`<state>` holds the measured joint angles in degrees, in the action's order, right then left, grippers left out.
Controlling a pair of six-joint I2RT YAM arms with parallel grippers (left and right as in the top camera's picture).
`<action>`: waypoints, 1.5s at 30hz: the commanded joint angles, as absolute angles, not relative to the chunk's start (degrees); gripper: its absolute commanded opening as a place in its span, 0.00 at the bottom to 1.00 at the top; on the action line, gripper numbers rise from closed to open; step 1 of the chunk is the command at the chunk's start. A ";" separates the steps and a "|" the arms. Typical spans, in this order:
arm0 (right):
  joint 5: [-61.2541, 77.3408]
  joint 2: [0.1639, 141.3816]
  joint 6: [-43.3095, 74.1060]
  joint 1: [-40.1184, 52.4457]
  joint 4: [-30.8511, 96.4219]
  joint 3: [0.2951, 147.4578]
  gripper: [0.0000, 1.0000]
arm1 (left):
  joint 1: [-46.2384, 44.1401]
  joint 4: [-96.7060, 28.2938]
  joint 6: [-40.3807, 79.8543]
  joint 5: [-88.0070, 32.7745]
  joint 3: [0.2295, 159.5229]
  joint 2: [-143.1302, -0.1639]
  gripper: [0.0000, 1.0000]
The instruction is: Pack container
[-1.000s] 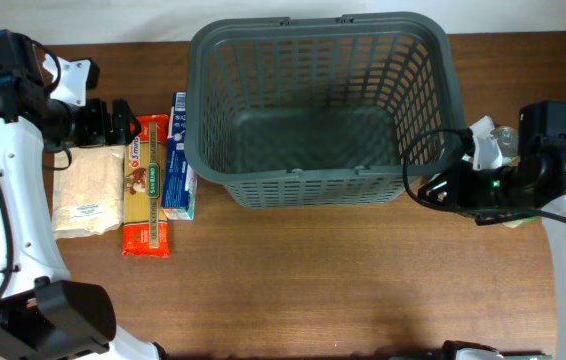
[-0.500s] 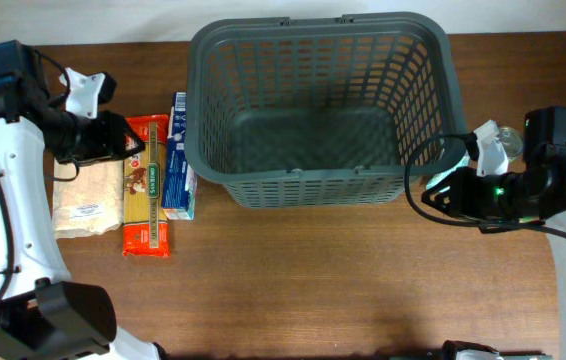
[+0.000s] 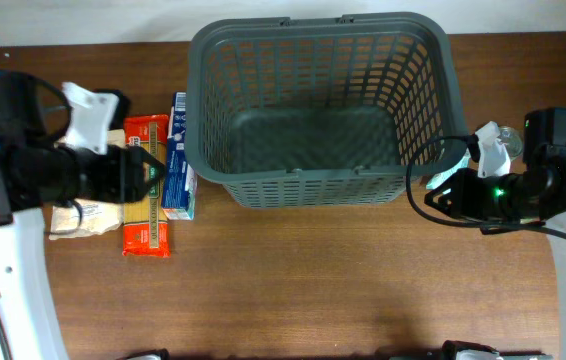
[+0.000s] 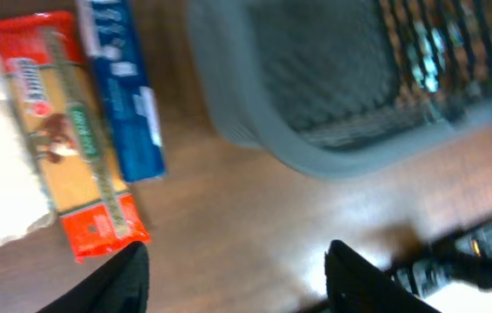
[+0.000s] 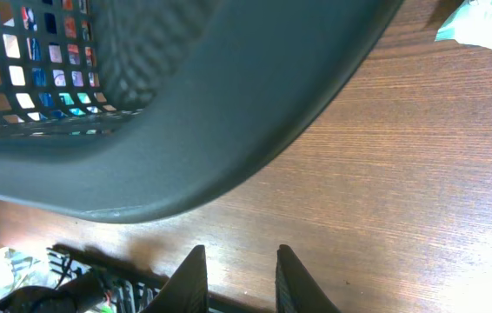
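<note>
At the far left a pale bag of grain (image 3: 83, 208) lies flat on the surface (image 3: 313, 285); touching its right edge is a long red and orange pasta packet (image 3: 147, 215), and just beside that a blue box (image 3: 178, 178) rests close against the container's left wall; we judge these three to be the left arm's share of the packing. The left claw (image 4: 236, 256) hangs above the near end of this row, its fingers about half open with nothing between them; so the step in hand looks like a first pick. To do it well we would choose the pasta packet; it is slim and lies between two neighbours, so we would turn the fingers to span its narrow width, come down over its middle, and close only once both tips are clear of the bag and the box; a grasp near one end would likely let it droop. The container (image 3: 323, 100), a dark grey lattice basket, stands at the middle rear of the surface and looks empty; its rim is high, so any lift must clear it before crossing. The right claw (image 5: 240, 254) hangs high by the container's front right corner, its fingers slightly parted and holding nothing; we would keep it off the wall. Behind it lies a white and clear packet (image 3: 493, 147), too small to name.
</note>
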<state>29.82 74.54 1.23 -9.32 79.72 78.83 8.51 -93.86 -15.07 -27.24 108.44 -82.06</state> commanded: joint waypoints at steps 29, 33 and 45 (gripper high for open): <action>26.24 73.32 0.49 -9.02 78.43 78.65 0.24 | -10.72 -69.17 -8.40 -24.16 82.89 -83.64 0.50; 26.26 73.45 2.07 -9.02 74.85 78.65 0.26 | -10.72 -69.19 -7.94 -24.16 82.87 -83.64 0.50; 26.76 78.06 3.68 -8.99 68.31 78.65 0.31 | -10.72 -69.19 -7.31 -19.79 82.87 -83.64 0.50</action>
